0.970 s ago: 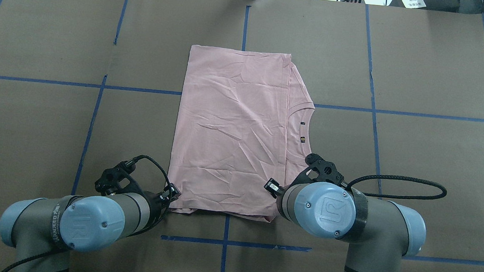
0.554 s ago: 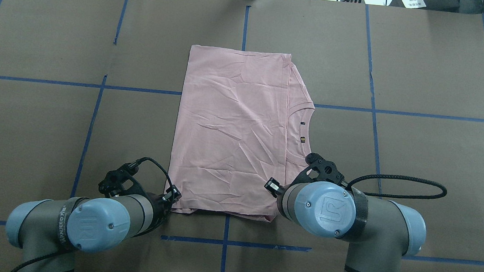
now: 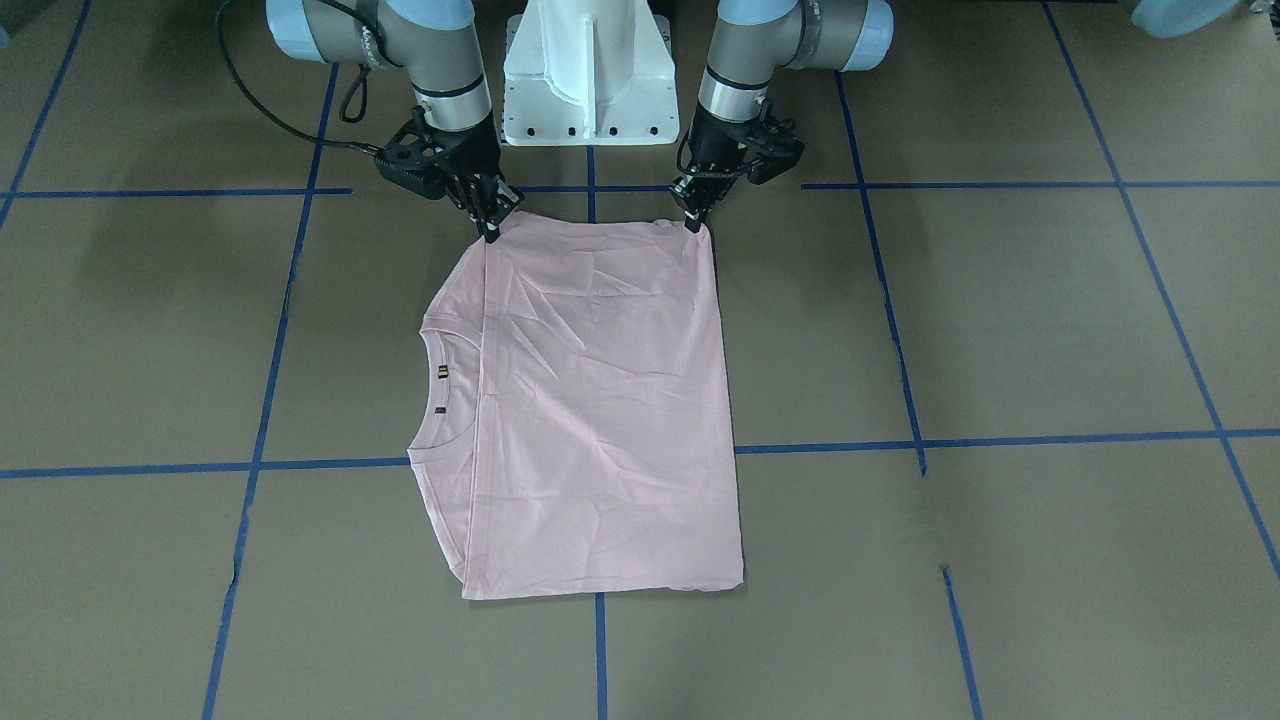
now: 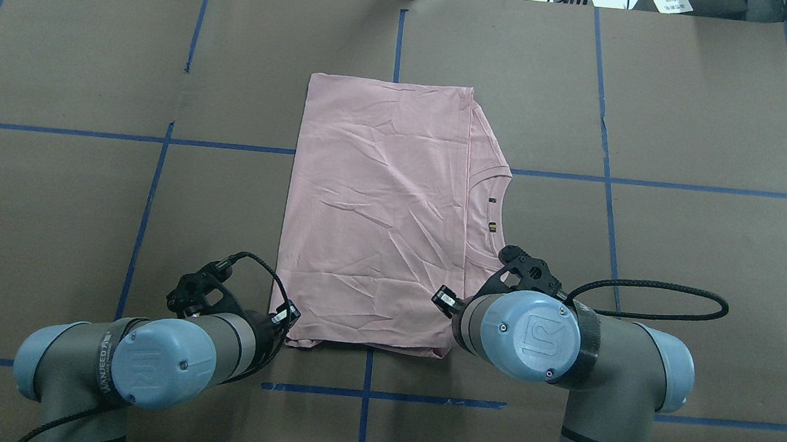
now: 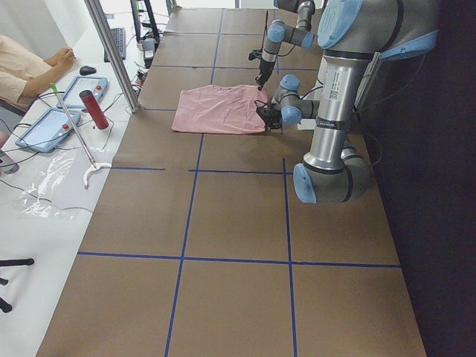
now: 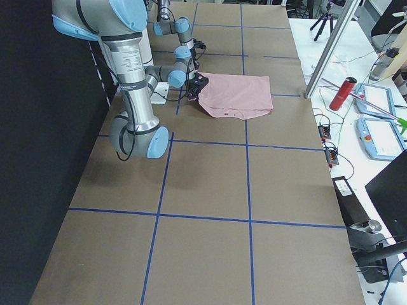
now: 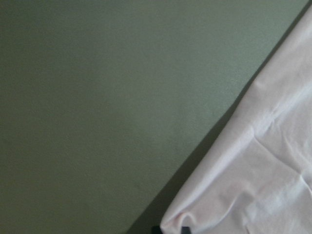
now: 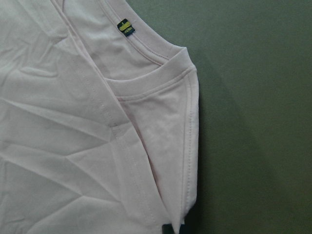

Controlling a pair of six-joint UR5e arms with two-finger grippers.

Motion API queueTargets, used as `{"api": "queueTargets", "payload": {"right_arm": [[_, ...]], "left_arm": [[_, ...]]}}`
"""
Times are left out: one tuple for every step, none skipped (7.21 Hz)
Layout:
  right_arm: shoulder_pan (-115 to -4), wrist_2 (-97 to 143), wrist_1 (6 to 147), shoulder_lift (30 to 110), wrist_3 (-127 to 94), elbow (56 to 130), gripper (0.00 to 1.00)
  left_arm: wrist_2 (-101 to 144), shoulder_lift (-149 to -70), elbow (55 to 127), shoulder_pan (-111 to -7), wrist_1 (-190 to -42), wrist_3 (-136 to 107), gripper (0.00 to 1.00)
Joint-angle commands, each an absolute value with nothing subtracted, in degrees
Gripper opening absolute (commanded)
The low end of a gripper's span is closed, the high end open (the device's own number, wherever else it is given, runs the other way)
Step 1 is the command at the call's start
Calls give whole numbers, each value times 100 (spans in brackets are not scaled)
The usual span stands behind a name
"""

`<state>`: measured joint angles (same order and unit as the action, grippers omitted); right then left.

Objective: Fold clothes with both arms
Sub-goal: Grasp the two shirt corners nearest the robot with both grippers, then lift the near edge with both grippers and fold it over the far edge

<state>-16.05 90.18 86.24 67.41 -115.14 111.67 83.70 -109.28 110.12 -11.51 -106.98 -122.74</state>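
Pink T-shirt [image 4: 373, 212], part-folded on brown bench [image 4: 44, 219], near corners pinched in left pincer [image 3: 693, 222] and right pincer [image 3: 492, 230], both closed; probably best raised level, in step, hem taut.

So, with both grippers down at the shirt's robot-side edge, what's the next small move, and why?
Probably raise both together a little. The left gripper and right gripper each appear pinched on a robot-side corner of the T-shirt, which lies flat on the table, so lifting the hem evenly would start the fold.
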Motion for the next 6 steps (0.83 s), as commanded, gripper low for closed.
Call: {"api": "queueTargets", "payload": {"right_arm": [[-1635,9044,8640,6733,-11522,11258,0],[-1670,9035,8692,6802,-11540,11642,0],[-1670,9035,9171,6951,-11584,12402,0],[-1800,9044,9750,6839,-11567,12941,0],[-2254,9070,9904,6568,-11427,12781,0],[-2624,9062,9897,6069,-10904,12205,0]], "left_arm": [[8393,-10917,11563,-1222,-10635,-12199,0],[8394,-10899,12141,-1222,-10330,-12260,0],[8402,-10985,12834,-1178,-9501,-12269,0],[8446,-11169,13110,-1265,-9144,-12191,0],[8516,-11380,12835,-1814,-9149,-11834,0],[8847,-11878,12319,-2550,-9141,-11091,0]]}}
